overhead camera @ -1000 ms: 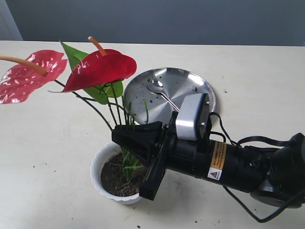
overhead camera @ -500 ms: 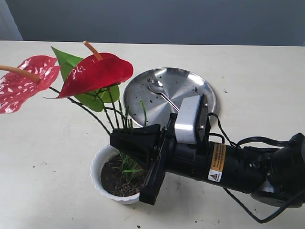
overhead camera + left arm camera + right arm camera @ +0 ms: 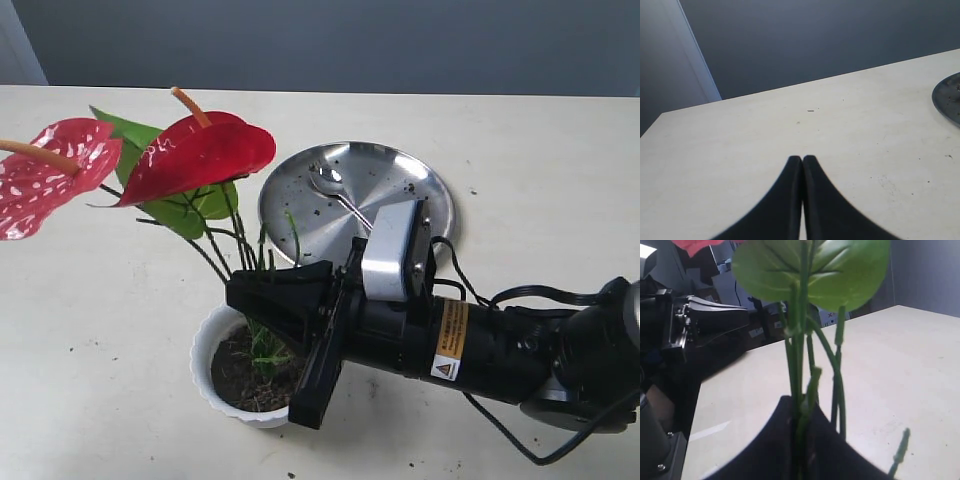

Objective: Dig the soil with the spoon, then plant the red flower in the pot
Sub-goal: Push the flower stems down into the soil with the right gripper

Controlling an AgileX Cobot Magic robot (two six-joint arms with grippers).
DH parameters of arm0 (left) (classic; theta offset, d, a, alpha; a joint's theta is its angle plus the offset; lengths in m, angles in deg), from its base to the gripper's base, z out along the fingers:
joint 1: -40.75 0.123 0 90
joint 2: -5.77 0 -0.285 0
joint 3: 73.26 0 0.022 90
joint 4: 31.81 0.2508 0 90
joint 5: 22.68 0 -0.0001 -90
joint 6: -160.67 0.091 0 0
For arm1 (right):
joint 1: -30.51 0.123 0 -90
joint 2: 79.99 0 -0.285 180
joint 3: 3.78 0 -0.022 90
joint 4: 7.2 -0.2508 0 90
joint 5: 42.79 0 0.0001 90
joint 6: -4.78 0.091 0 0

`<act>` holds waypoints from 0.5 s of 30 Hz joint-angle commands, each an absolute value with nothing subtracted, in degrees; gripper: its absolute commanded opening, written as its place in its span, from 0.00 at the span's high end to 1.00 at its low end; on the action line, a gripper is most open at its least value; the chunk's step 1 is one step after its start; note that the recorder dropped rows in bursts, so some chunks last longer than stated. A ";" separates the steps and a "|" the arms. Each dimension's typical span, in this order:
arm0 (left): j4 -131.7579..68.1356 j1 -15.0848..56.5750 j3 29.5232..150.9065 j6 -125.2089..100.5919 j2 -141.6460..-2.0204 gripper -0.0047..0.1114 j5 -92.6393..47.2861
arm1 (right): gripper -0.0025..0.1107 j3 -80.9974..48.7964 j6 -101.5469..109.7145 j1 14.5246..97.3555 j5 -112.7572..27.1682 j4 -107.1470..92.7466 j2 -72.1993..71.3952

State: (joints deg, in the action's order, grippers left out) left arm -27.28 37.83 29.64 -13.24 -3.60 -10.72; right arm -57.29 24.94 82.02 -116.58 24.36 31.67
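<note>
The white scalloped pot [image 3: 212, 345] stands near the table's front, filled with dark soil [image 3: 235, 375]. My right gripper [image 3: 262, 293] hovers just above it, shut on the green stems [image 3: 799, 390] of the red flower [image 3: 200, 152], whose stem ends dip into the soil. Two red blooms and green leaves [image 3: 810, 270] lean to the left. The silver spoon [image 3: 338, 196] lies on the round steel plate [image 3: 400, 175] behind the arm. My left gripper [image 3: 802, 159] is shut on nothing, over bare table; it does not show in the exterior view.
Soil crumbs dot the steel plate and the table near it. The plate's edge [image 3: 946, 95] shows beside my left gripper. The right arm's black body [image 3: 480, 345] and its cable lie across the front right of the table.
The right gripper has sunk a little and shifted left, taking the flower with it; the blooms have tilted further left and the stems sit lower in the pot.
</note>
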 commanded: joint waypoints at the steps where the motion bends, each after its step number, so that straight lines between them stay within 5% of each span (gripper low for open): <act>1: -27.77 37.74 29.52 -13.52 -3.36 0.96 -11.05 | 0.98 -59.04 24.77 81.82 -110.45 27.57 36.61; 15: -27.77 37.74 29.52 -13.52 -3.36 0.96 -11.05 | 0.98 -59.04 24.96 81.82 -111.33 26.74 37.01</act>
State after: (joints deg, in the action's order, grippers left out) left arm -27.28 37.83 29.64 -13.24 -3.60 -10.72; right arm -56.81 25.14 82.02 -116.91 24.23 33.33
